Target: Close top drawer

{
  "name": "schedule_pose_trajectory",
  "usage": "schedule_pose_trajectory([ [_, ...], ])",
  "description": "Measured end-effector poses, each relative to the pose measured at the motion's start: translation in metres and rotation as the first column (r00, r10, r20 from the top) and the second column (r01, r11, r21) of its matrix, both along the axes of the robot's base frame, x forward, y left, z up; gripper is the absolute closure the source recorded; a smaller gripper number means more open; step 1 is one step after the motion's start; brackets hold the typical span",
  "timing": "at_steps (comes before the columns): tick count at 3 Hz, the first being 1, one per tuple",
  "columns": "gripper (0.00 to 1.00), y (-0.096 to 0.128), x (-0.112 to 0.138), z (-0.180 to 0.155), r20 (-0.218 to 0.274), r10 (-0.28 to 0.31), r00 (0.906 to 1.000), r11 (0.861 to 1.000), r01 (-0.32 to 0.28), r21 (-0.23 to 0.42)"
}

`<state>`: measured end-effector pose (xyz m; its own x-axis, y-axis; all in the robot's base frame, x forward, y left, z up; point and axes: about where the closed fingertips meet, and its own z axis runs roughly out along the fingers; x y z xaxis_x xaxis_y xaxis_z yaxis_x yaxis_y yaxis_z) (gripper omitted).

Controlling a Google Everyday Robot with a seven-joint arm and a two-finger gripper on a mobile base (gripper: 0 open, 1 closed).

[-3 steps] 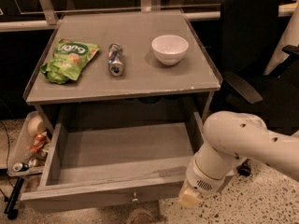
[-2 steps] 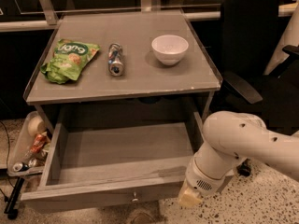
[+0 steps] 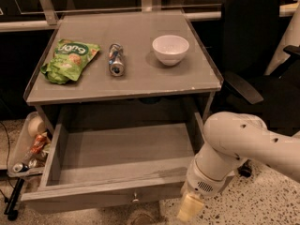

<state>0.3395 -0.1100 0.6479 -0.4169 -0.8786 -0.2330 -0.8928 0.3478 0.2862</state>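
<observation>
A dim room with a dark back wall and a pale speckled floor point(image 3: 267, 205). A grey table point(image 3: 140, 86) fills the middle, seen from above and in front, with low raised edges along its sides and a pale rail point(image 3: 23, 25) running behind it.

The top drawer point(image 3: 93, 198) sits just beneath the tabletop and is pulled far out toward the camera, so its bare grey wooden floor shows. Its front panel lies along the bottom edge of the view.

A black office chair point(image 3: 253, 41) stands to the right of the table.

The robot's thick white arm point(image 3: 243, 144) enters from the right and bends down beside the drawer's front right corner. The gripper point(image 3: 190, 207) is at the arm's lower end, a pale yellowish tip near the right end of the front panel and low toward the floor. It is spread wide; whether it touches the panel cannot be told.

To the left of the drawer, a clear bin point(image 3: 18, 149) holds mixed packets and cans.

On the tabletop, left to right: a green snack bag point(image 3: 69, 60), a can point(image 3: 116, 59) lying on its side, and a white bowl point(image 3: 170, 49), each apart from the others.

A small round metal knob point(image 3: 135, 199) sits at the centre of the front panel.
</observation>
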Motion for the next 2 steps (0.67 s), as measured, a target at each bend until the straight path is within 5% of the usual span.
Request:
schedule_pose_trajectory([
  [1,0.0,0.0,0.0,0.0,0.0,0.0,1.0,1.0,0.0,0.0],
  [2,0.0,0.0,0.0,0.0,0.0,0.0,1.0,1.0,0.0,0.0],
])
